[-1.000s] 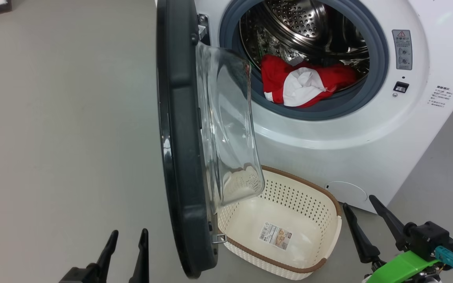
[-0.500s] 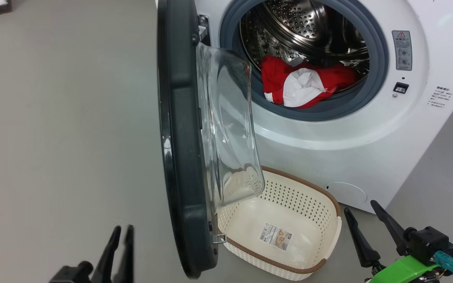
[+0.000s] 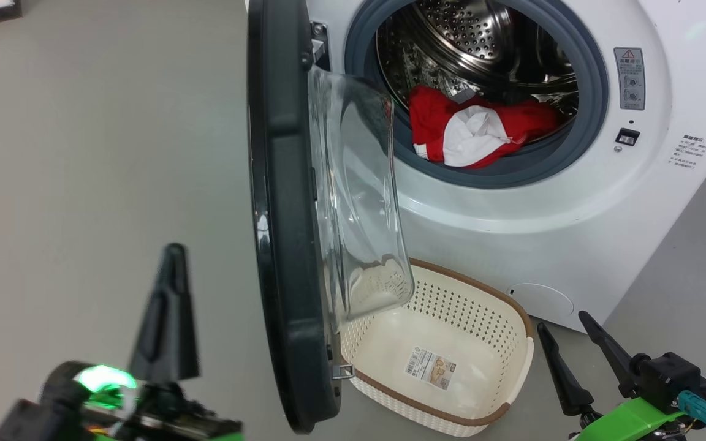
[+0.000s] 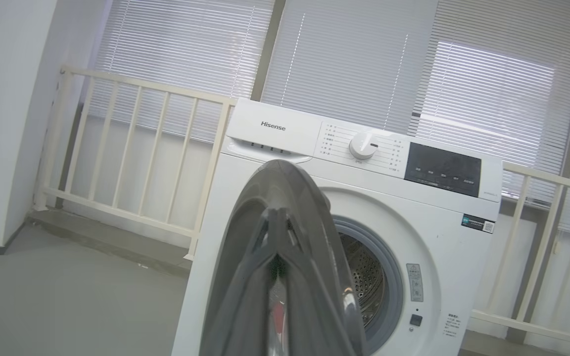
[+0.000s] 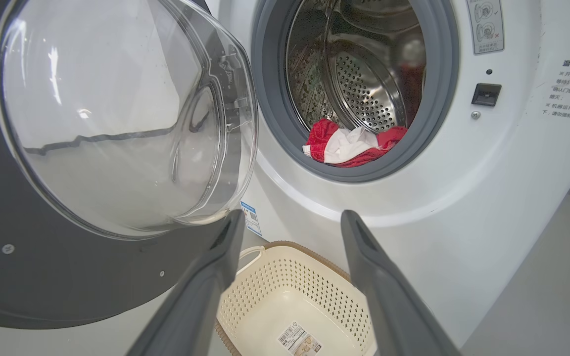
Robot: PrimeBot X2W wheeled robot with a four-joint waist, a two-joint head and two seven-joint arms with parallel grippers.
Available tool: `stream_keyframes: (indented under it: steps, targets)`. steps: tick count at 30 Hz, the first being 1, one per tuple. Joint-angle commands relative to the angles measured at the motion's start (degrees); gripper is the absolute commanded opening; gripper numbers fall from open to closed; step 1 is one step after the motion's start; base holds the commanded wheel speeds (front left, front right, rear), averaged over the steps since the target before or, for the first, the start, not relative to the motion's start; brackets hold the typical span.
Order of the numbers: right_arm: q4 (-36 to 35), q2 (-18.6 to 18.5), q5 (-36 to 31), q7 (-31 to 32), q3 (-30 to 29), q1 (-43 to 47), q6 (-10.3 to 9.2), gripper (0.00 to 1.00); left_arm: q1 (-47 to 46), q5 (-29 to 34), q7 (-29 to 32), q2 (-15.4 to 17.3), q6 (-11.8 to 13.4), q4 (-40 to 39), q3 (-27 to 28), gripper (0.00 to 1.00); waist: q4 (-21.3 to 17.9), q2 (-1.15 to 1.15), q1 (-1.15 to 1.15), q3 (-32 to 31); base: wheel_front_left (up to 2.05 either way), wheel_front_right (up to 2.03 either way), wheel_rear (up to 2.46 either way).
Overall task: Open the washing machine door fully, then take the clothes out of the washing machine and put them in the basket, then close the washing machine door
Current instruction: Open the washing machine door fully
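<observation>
The washing machine door (image 3: 279, 214) is swung wide, perhaps not fully. The clothes (image 3: 469, 138) are found inside the washing machine (image 3: 512, 208); nothing is held in the basket (image 3: 451, 306) below. The left claw (image 3: 173, 251) is pressed together, the right claw (image 3: 561, 321) spread.

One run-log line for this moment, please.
door: black-rimmed round glass washer door open | clothes: red-and-white jersey in drum | basket: cream perforated plastic basket empty | left gripper shut | right gripper open
</observation>
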Motion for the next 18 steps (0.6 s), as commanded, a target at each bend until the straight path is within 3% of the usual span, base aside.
stream_keyframes:
  steps: [1,5,10,18]
  targets:
    - [-1.50,-0.92,-0.65,-0.53,0.89,-0.86,0.36,1.00,-1.46,0.23,-0.26,0.48,-0.74,-2.88,0.04,0.00,-0.08,0.00,0.00,0.04,0.00,0.00,0.00]
    - [-1.64,-0.95,-0.64,-0.53,0.89,-1.07,0.36,1.00,0.41,1.62,-0.26,0.48,-2.38,-5.15,-7.96,0.00,-0.32,0.00,0.00,0.26,0.00,0.00,0.00]
    - [-1.77,-0.99,-0.58,-0.53,0.97,-1.28,0.36,1.00,2.88,-0.02,-0.26,0.48,-3.59,-0.80,-16.07,0.00,-0.46,0.00,0.00,0.52,0.00,0.00,0.00]
    - [-1.90,-1.30,-0.06,-0.53,1.42,-1.50,0.36,1.00,2.75,-4.40,-0.26,0.48,-4.31,10.18,-21.39,0.00,-0.50,0.00,0.00,0.62,0.00,0.00,0.00]
